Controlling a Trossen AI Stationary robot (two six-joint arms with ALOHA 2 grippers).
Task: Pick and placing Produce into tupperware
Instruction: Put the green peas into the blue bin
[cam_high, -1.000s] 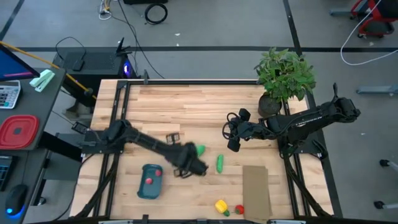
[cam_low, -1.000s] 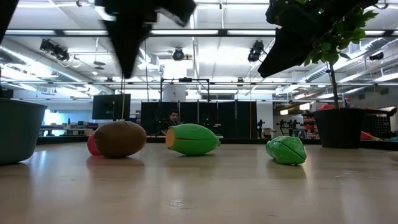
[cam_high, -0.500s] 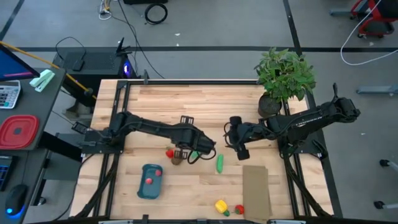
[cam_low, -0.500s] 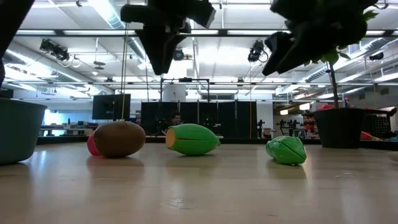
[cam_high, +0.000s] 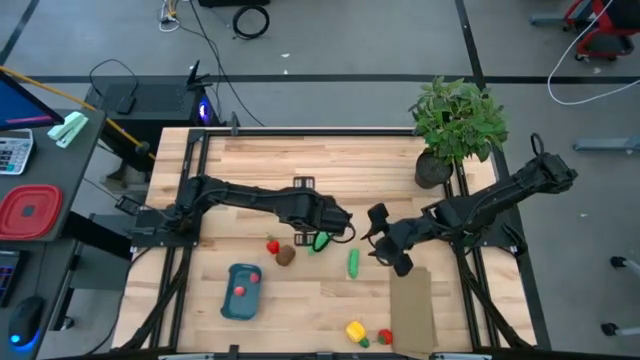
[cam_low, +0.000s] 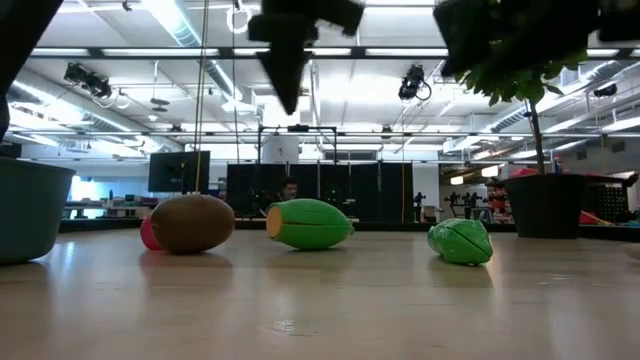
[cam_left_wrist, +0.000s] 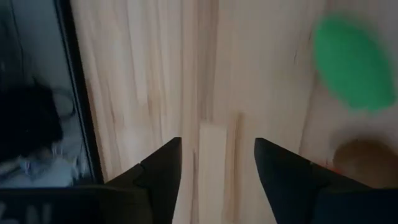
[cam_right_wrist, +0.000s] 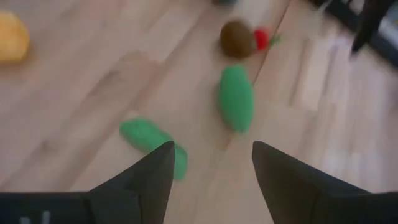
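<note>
**Produce mostly loose on the table, two red pieces in the tupperware**

Produce first, from the high view: a green piece (cam_high: 320, 241) lies mid-table just beside the left gripper (cam_high: 338, 229), with a brown round one (cam_high: 286, 256) and a small red one (cam_high: 272, 246) close together to its left. A second green piece (cam_high: 353, 262) lies a bit nearer and to the right. At the near edge sit a yellow piece (cam_high: 355, 331) and a small red one (cam_high: 385, 337), right by the cardboard sheet (cam_high: 411, 308). The teal tupperware (cam_high: 241, 291) sits near-left with two red (cam_high: 240, 290) pieces inside it. The right gripper (cam_high: 385, 244) hangs just right of the second green piece, above the far end of the cardboard. A potted plant (cam_high: 455, 125) stands at the far right.

Low view: brown piece (cam_low: 193, 223) with the red one peeking out behind it, then the two green pieces (cam_low: 309, 223) (cam_low: 461, 241) in a row, all resting on the wood. The tupperware's wall (cam_low: 30, 210) shows at the left edge. A person is far back in the room.

Left wrist view: both fingers (cam_left_wrist: 161, 177) stand well apart with bare wood between them, holding nothing; a green piece (cam_left_wrist: 353, 64) and the brown one (cam_left_wrist: 364, 163) sit off to one side.

Right wrist view: fingers (cam_right_wrist: 143, 180) also spread, nothing between them, looking out over both green pieces (cam_right_wrist: 236, 98) (cam_right_wrist: 153, 144), the brown one (cam_right_wrist: 236, 39) and the yellow one (cam_right_wrist: 13, 37).
</note>
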